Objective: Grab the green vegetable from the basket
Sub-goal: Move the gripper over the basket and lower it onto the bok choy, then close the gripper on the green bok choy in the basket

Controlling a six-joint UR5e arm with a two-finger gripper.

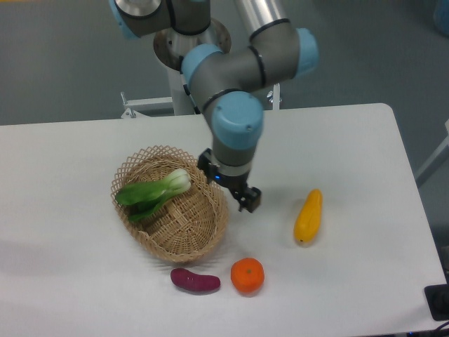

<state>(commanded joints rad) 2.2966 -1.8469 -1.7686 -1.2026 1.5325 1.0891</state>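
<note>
while my fingers hang beside the basket, their gap is unreadable; one green vegetable lies inside, uncovered, on the desk.

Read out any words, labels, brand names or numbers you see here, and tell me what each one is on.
None can be read: the arm, the pincer, the basket, the green vegetable, the orange and the table show no text or numbers.
</note>
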